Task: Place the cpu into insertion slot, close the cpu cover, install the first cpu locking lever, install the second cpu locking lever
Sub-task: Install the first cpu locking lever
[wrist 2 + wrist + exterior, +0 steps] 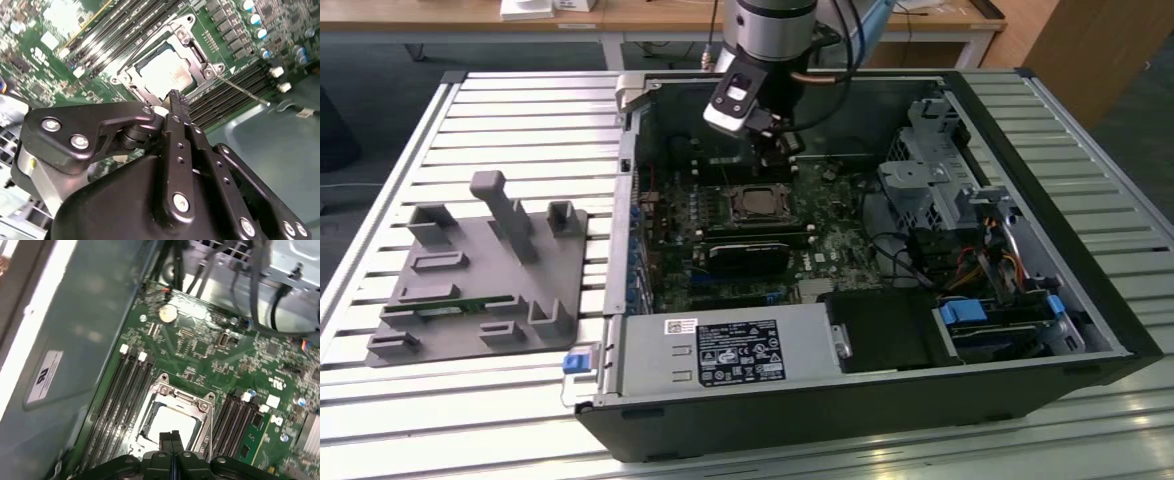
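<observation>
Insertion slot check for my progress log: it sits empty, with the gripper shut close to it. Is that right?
Not empty. The first wrist view shows the cpu lying in the insertion slot, inside its silver metal rim. The rest holds: the gripper is shut close to it.

The end effector (175, 96) is hovering with its black fingers pressed together, gripping nothing. Just beyond its tip the cpu (165, 75) is lying flat, and the silver cpu cover (142, 86) is framing it. A thin metal lever (245, 90) is angling out over the memory slots (220, 100) beside the tip.
</observation>
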